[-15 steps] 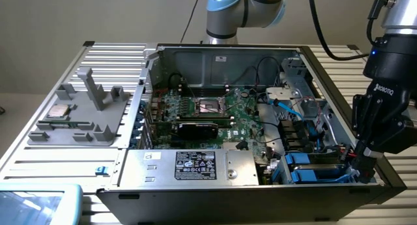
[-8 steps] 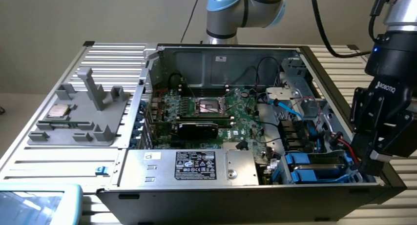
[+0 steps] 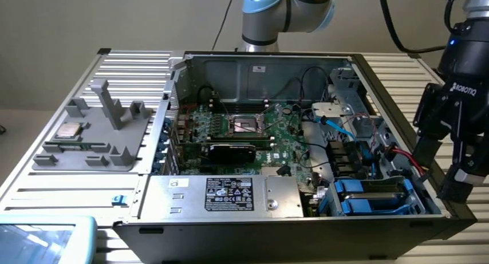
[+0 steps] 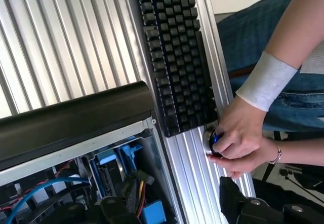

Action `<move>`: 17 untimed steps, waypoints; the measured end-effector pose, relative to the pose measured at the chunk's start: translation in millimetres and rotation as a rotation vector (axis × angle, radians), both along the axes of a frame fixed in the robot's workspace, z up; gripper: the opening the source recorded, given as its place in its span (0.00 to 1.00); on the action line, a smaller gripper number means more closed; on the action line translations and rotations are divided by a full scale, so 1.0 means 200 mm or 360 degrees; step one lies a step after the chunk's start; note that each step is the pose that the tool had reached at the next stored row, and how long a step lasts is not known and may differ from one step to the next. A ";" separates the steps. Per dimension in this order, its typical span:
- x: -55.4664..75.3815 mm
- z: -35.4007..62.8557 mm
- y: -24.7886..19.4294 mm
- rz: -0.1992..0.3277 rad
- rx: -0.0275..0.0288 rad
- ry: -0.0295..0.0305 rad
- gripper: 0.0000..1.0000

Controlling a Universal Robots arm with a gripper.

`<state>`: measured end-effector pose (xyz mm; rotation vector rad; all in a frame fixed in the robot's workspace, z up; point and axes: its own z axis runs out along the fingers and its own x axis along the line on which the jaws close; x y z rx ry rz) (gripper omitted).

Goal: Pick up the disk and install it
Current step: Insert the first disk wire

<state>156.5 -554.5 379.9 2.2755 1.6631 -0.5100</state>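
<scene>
Blue-railed silver-grey metal disk [image 3: 373, 190] lies in the black computer case's [image 3: 267, 236] corner bay, while the empty, spread claw [image 3: 443, 179] beside the wall could clip its rim or cables [image 3: 344, 125].

The silver ribbed aluminium counter [image 3: 130, 63] carries an open black computer case [image 3: 267, 229] and, beside it toward the exterior view's left, a flat grey plastic fixture tray with upright posts [image 3: 91, 144]. A small blue plastic clip [image 3: 118, 199] lies on the ribs near the case's front corner. A long black keyboard [image 4: 174, 57] lies along the counter's edge beside the case, with a round dark knob [image 4: 210, 142] at its end under a person's hand [image 4: 243, 133].
</scene>
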 end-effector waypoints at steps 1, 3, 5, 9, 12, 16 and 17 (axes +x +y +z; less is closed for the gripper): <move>0.00 0.006 -0.001 0.0000 0.00086 0.00000 0.82; 0.00 0.015 -0.003 0.0000 0.00301 -0.00001 0.88; 0.00 0.019 -0.005 -0.0001 0.00627 -0.00004 0.98; 0.00 0.029 -0.007 -0.0002 0.01271 -0.00009 0.99; 0.00 0.042 -0.012 -0.0002 0.01610 -0.00009 0.99; 0.00 0.064 -0.014 -0.0002 0.01693 -0.00018 0.99; 0.00 0.071 -0.014 -0.0002 0.01714 -0.00027 0.99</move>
